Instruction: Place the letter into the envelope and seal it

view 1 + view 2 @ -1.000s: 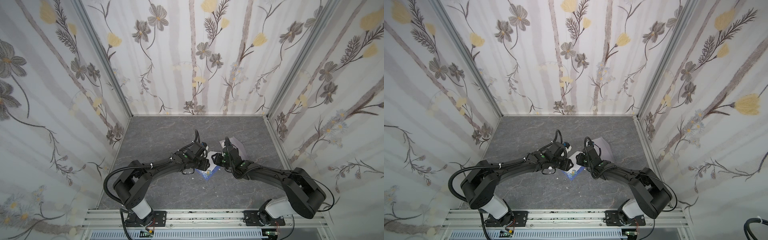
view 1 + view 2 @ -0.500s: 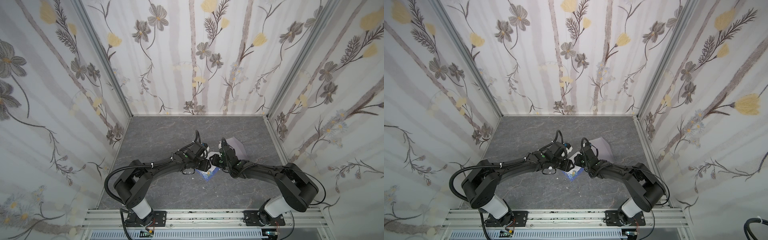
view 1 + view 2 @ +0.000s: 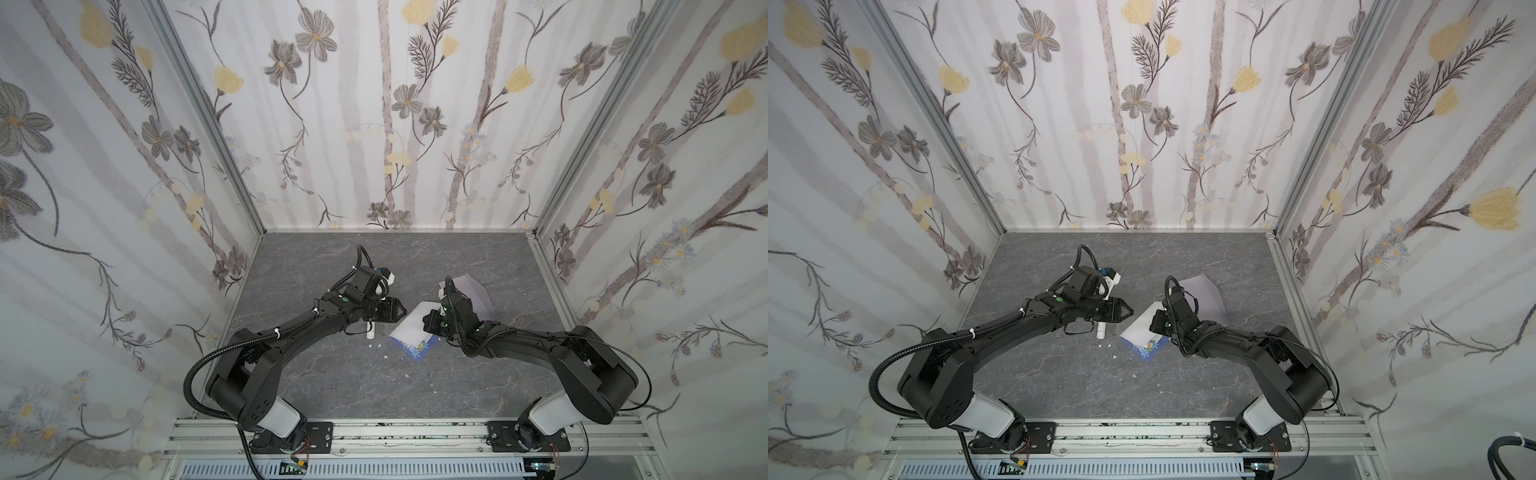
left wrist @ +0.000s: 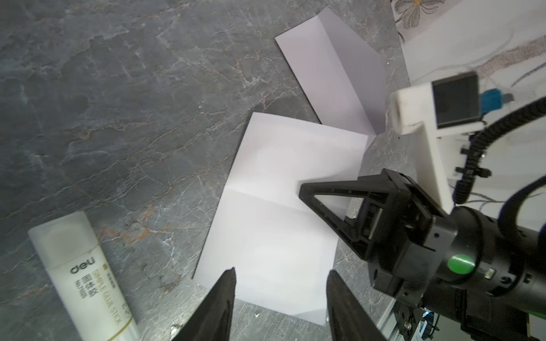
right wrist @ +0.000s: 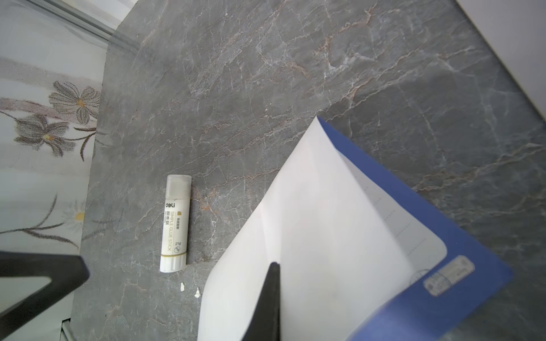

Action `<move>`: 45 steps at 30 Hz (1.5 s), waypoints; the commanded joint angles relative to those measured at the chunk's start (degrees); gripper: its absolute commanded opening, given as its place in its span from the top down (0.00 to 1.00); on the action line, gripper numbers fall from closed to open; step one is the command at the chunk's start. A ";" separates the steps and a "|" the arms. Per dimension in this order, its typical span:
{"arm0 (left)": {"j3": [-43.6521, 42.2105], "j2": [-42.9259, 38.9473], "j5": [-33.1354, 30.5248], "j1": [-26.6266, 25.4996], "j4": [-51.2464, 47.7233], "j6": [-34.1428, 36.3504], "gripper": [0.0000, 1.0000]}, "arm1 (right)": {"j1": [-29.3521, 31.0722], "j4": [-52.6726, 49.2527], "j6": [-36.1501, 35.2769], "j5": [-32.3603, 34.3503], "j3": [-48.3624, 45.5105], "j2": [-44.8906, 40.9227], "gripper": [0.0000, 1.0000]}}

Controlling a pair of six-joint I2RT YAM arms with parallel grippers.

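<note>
**Right end effector clamped on the letter, left end effector apart beside it**

In both top views the letter (image 3: pixel 409 332) lies on the grey marbled bench (image 3: pixel 332 386) just below the centre of the frame. Its plain white back faces up, and a blue, flower-printed corner shows at its lower tip. The right end effector (image 3: pixel 429 323) reaches in from the right, fingers together and clamped on the sheet's right edge. The right wrist view shows that edge lifted and curled over, exposing the blue border. The left end effector (image 3: pixel 402 311) hovers just beside the sheet's upper left edge, fingers apart and holding nothing. The envelope (image 3: pixel 473 291), flap unfolded, lies to the upper right of the letter, partly behind the right arm. A white glue stick (image 3: pixel 369 331) lies on the bench left of the letter, under the left arm.
</note>
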 commanded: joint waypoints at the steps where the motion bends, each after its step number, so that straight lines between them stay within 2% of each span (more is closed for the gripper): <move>1: -1.02 1.24 5.79 0.55 2.01 -1.22 0.49 | -0.78 2.89 -3.91 -3.12 -0.11 -1.59 1.00; 10: -5.28 3.99 15.70 3.69 12.58 -5.80 0.48 | -5.59 0.07 -10.63 -10.40 -1.38 -8.52 1.00; 16: -5.47 6.67 21.95 4.53 18.16 -7.52 0.43 | -7.81 0.81 -13.39 -15.85 -2.03 -11.89 1.00; 23: -5.18 8.15 23.59 6.94 20.14 -7.43 0.36 | -8.66 0.75 -14.93 -18.96 -1.94 -14.23 1.00; 24: -5.17 8.45 23.85 7.20 20.45 -7.43 0.32 | -8.68 0.94 -15.05 -19.48 -1.94 -14.54 1.00; 26: -5.02 9.04 24.03 7.36 21.06 -7.69 0.29 | -8.75 1.12 -15.19 -20.54 -2.08 -14.93 1.00; 33: -6.30 10.72 28.88 7.60 30.56 -12.46 0.29 | -8.85 2.31 -15.33 -23.34 -2.39 -15.65 1.00; 45: -8.35 10.19 33.22 7.52 33.02 -13.18 0.28 | -10.00 7.44 -13.64 -26.42 -2.73 -14.55 1.00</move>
